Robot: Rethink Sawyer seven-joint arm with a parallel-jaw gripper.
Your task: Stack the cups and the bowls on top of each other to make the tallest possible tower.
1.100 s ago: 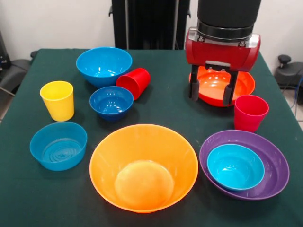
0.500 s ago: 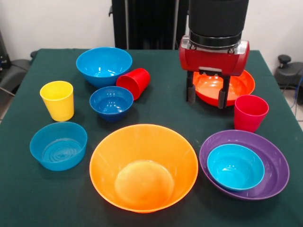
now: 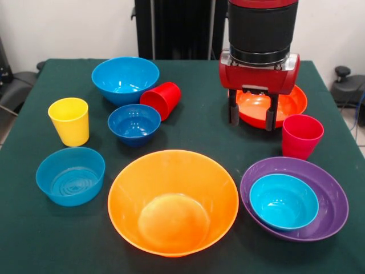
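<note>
Green cloth-covered table (image 3: 199, 137); all ware is glossy moulded plastic, round, smooth-walled.

Gripper (image 3: 251, 118): red housing under a black cylindrical wrist, two dark fingers spread apart, nothing between them. It hangs over the near-left rim of the wide red-orange bowl (image 3: 285, 103), at about 1 o'clock on the table.

Huge orange bowl (image 3: 173, 201): deep, flared, paler translucent floor, at 6 o'clock.

Purple bowl (image 3: 328, 197): wide and shallow, at 4 o'clock, with a light blue bowl (image 3: 283, 201) nested inside, off-centre toward its left. These two are the only stacked pieces.

Pinkish-red cup (image 3: 301, 136): upright tumbler, between the red-orange and purple bowls.

Large blue bowl (image 3: 125, 79) at 11 o'clock; red cup (image 3: 161, 100) on its side, touching its right flank. Small dark blue footed bowl (image 3: 134, 124) just below. Yellow cup (image 3: 69, 121) upright at 9 o'clock. Translucent blue bowl (image 3: 71, 174), straight-walled, ringed floor, at 8 o'clock.

No readable labels or writing.
</note>
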